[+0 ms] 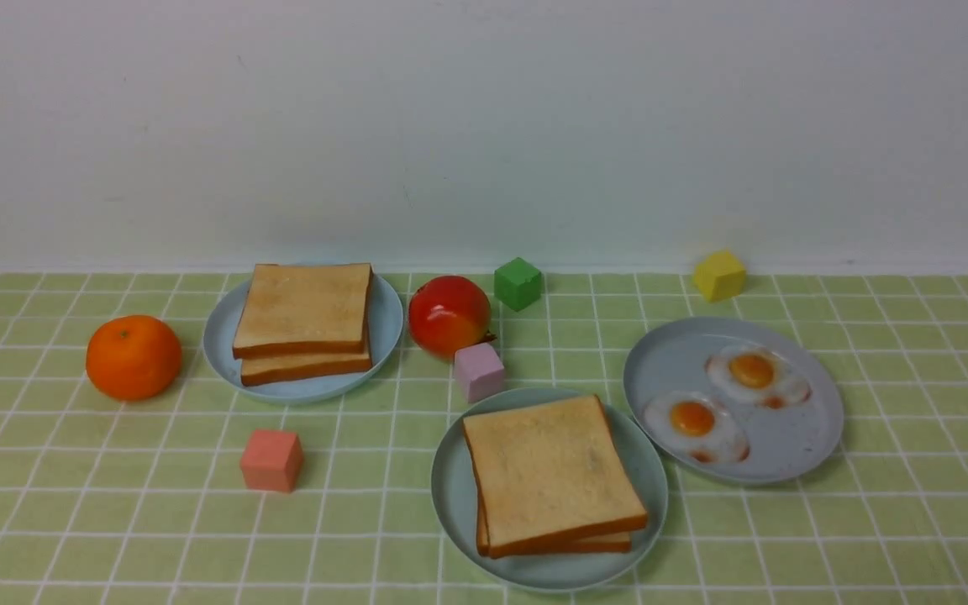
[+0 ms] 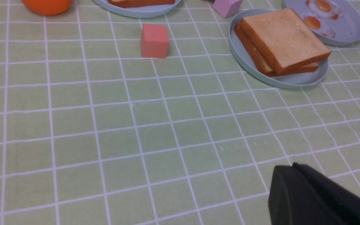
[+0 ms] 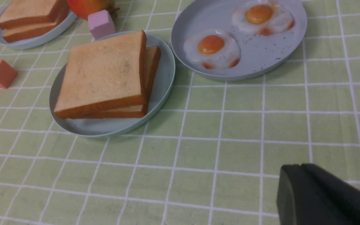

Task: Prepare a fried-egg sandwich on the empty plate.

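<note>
Sandwich: two square golden-brown toast slices (image 1: 553, 475) lie stacked on the round pale teal plastic plate (image 1: 452, 496); no egg shows between them.
Eggs: two white fried eggs with orange yolks (image 1: 694, 424) sit on the grey speckled plate (image 1: 795, 454), just beside the teal one.
My left gripper (image 2: 295, 175): fingers together, empty, above bare checked cloth.
My right gripper (image 3: 302, 176): fingers together, empty, near the egg plate.
Step, judged: check whether an egg is inside; if not, lift the top slice level, then slide one egg centrally, without tilting the plate.
</note>
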You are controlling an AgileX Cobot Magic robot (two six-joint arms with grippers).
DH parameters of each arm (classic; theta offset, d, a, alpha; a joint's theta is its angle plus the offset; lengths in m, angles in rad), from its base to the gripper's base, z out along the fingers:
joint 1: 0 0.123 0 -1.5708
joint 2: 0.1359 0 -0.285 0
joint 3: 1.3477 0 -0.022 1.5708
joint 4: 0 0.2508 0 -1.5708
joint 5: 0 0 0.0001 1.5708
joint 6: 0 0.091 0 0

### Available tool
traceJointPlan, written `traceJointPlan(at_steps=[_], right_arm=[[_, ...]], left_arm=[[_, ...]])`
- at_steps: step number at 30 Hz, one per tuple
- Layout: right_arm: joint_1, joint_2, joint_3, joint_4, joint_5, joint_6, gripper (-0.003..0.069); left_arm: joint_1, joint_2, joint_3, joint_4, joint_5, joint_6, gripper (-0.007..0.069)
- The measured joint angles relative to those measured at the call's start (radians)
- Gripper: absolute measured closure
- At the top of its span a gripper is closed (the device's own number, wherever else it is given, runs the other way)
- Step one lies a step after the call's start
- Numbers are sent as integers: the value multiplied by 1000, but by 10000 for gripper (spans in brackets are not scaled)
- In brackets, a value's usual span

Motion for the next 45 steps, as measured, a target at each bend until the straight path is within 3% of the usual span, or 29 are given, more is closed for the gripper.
traceJointPlan(at_steps=[16,20,23,28,35,45], right_arm=[[0,0,0,0,-4,0,616],[0,0,1,-6,-6,0,610],[0,0,2,-6,-6,0,603],[0,0,2,2,-6,0,595],[0,0,3,-6,-6,0,587],[0,0,3,-6,-6,0,575]], left_arm=[[144,0,4,128,-5,7,638],[146,0,15,124,-216,41,638],[146,0,71,124,-503,83,638],[146,0,235,145,-671,96,637],[146,0,512,155,-648,96,636],[147,2,532,145,-668,96,629]])
